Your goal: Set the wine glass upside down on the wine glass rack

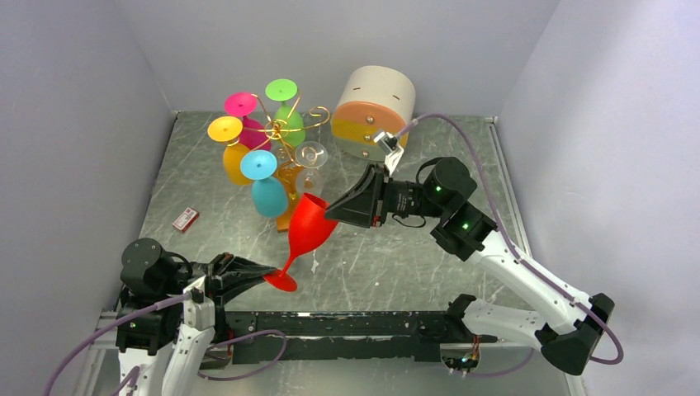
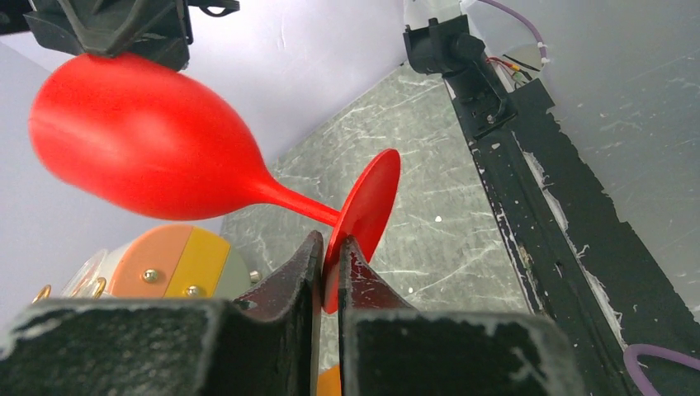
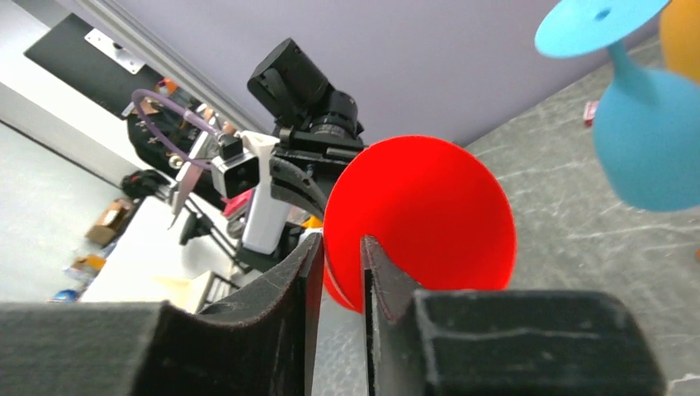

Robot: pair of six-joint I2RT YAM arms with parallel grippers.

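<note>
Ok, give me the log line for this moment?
wine glass: red, tilted, not on rack | left gripper: shut on its foot | right gripper: astride bowl rim, grip unclear | wine glass rack: coloured glasses hanging

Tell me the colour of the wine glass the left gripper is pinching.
The wine glass is red; the left wrist view shows it best.
</note>
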